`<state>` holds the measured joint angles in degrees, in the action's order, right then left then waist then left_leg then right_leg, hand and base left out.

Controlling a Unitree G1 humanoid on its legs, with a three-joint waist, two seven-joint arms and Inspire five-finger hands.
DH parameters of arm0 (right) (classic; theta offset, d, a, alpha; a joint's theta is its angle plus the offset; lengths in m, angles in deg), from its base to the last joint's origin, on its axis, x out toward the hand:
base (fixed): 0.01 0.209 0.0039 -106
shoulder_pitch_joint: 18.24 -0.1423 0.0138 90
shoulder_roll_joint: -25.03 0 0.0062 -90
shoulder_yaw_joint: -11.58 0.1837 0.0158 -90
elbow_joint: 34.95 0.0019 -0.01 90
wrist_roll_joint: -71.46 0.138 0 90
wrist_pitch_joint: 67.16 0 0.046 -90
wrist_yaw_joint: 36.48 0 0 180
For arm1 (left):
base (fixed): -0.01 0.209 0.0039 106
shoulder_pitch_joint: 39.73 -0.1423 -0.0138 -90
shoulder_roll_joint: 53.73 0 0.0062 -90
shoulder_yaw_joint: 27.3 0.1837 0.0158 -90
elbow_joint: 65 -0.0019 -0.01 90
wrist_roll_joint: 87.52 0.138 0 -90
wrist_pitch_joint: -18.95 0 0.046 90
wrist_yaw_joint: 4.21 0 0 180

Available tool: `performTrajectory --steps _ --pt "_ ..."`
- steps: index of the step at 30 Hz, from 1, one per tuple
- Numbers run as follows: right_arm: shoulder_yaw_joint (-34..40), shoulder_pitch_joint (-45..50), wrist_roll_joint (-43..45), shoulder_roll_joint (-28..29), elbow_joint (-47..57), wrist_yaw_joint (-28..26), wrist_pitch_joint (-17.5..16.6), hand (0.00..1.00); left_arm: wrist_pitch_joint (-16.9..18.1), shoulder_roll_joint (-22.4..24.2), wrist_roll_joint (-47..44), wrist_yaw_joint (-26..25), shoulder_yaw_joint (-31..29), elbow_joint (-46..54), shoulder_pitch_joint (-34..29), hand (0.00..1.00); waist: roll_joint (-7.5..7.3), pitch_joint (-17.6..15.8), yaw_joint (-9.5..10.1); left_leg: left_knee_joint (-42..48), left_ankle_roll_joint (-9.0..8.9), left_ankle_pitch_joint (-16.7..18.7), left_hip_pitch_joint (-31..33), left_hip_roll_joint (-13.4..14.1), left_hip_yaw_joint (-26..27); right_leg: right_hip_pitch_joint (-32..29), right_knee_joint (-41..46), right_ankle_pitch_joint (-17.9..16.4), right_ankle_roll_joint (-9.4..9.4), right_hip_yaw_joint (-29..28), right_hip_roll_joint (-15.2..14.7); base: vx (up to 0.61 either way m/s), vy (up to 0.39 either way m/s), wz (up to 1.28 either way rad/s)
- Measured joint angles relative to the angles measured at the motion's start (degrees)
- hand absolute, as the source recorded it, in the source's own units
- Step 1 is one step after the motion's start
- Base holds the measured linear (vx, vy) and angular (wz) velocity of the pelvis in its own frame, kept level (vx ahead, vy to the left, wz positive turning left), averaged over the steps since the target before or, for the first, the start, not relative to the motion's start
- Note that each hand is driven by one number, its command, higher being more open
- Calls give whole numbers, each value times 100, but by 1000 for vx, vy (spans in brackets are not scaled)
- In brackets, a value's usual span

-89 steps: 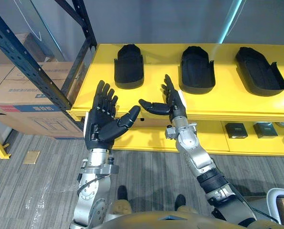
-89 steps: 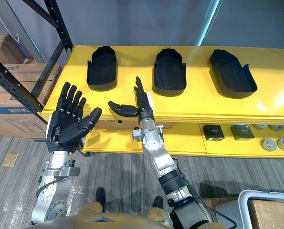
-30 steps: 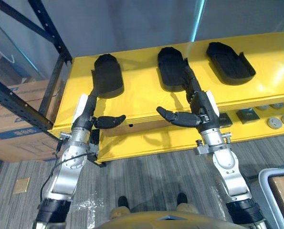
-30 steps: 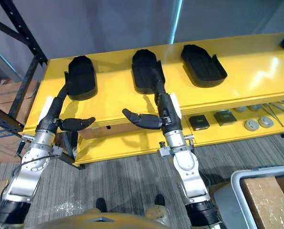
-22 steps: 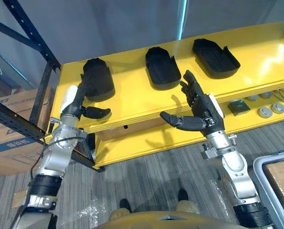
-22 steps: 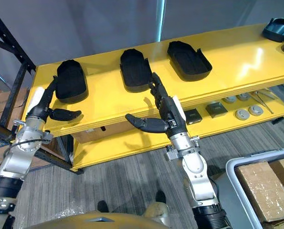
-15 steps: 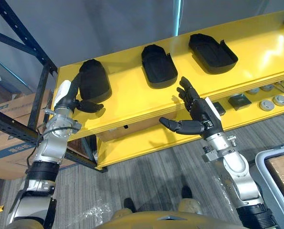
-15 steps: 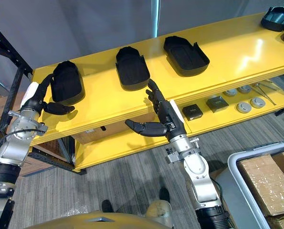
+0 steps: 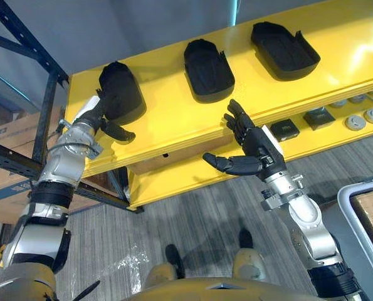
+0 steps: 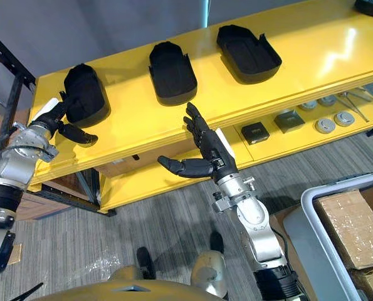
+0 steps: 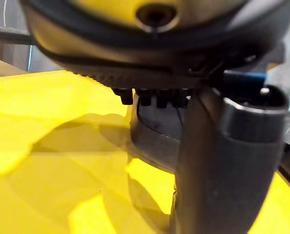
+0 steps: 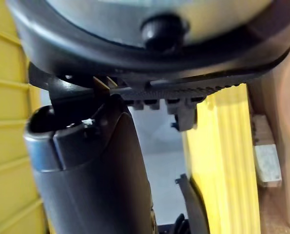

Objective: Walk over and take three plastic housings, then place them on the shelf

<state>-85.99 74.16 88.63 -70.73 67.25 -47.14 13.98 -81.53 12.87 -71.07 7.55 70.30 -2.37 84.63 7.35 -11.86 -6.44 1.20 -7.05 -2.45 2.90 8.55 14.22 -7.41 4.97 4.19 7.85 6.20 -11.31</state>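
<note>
left hand (image 9: 93, 121) fingers straight against leftmost housing (image 9: 121, 94), wrist view shows thumb apart, right hand (image 9: 257, 145) spread, empty

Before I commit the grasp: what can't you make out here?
Left hand at the left housing: hold unclear, dark on dark; its own bulk blocks the left wrist view.
Lower-shelf parts: too small in the eye views to identify.
Box: cut off by the right eye view's edge.

Bright glare across yellow shelf (image 9: 362, 56)
</note>
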Motion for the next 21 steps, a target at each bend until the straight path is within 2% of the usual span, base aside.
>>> performTrajectory --steps 7,11,21 --pt "-3 -108 1 6 154 140 1 100 65 -158 11 291 194 41 204 0 -29 -114 1 27 -7 -25 46 -5 -39 -12 28 -1 -1 14 -8 -6 2 1" --pt "-88 -120 8 12 425 171 -12 100 219 -174 467 123 405 59 420 0 -81 -249 -20 32 -9 -33 55 -5 -38 -33 53 -1 -1 6 -11 -4 1 1" --pt "-108 -82 160 25 408 246 -21 100 443 -179 628 90 624 16 518 0 -108 -269 -132 31 5 -45 -35 -3 20 15 79 -1 26 -39 -5 4 0 -1"
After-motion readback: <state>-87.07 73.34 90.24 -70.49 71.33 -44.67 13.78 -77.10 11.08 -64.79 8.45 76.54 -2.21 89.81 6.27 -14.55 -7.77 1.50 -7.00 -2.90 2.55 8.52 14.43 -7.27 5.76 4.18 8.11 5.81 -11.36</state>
